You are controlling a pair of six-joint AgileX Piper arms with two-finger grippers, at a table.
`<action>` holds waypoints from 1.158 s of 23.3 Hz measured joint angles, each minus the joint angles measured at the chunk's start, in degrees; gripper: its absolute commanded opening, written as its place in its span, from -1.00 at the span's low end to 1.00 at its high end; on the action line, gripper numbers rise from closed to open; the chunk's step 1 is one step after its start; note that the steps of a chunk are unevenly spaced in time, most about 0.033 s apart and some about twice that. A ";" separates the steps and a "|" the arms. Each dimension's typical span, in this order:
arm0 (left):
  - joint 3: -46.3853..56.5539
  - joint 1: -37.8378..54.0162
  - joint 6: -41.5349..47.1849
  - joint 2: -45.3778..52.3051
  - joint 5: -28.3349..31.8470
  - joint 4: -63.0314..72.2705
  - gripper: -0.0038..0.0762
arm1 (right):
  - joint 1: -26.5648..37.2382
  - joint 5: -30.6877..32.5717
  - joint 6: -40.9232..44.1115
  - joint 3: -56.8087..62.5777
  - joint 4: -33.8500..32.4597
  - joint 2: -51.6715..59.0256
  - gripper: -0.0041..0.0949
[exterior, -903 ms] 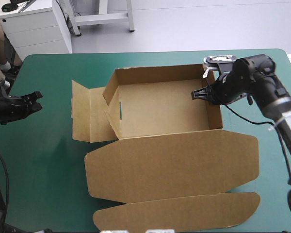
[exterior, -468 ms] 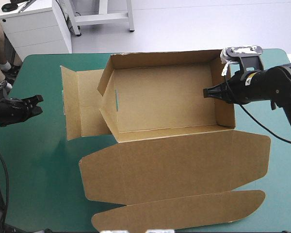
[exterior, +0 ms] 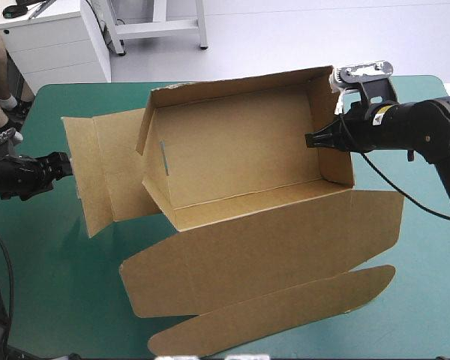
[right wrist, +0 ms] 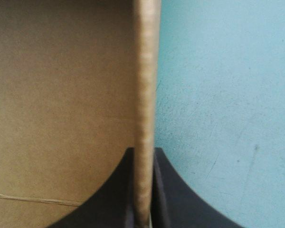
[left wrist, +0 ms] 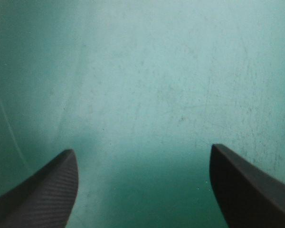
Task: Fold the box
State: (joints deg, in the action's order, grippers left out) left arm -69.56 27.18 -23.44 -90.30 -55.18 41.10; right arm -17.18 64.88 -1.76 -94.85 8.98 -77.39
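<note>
At the tabletop's [exterior: 52, 285] left edge, the left gripper [exterior: 58, 163] holds its fingers [left wrist: 42, 190] spread wide over bare teal-green cover, just beside the outspread left flap [exterior: 97, 172] of the brown box [exterior: 240, 150]. The box fills the middle, walls raised, with its lid panel [exterior: 262, 247] lying toward the near edge. The right gripper [exterior: 311, 140] pinches the box's right wall [exterior: 331, 127] between its fingers [right wrist: 175, 199].

Uneven light covers the counter [exterior: 52, 300], leaving only a soft shadow under the box [exterior: 240, 150] at its near flaps. Left of the box, the counter darkens close under the left claw [left wrist: 141, 151] and pales ahead of it.
</note>
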 measured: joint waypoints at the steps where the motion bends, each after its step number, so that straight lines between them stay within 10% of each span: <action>1: 0.00 -0.12 0.00 0.00 -0.43 0.00 0.56 | 0.00 -0.05 -0.12 0.00 0.00 0.00 -0.93; 17: 0.00 -19.92 -2.93 0.00 -6.37 5.41 0.48 | 0.33 -3.73 1.43 0.00 1.32 -6.25 -0.96; 27: -0.06 -21.49 -17.27 0.00 -13.35 35.76 0.48 | 5.91 -3.99 1.76 0.00 1.31 -10.22 -0.96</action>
State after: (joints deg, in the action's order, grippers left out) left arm -69.62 5.68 -40.71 -90.30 -68.53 76.87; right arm -11.27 60.89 0.00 -94.85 10.29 -87.60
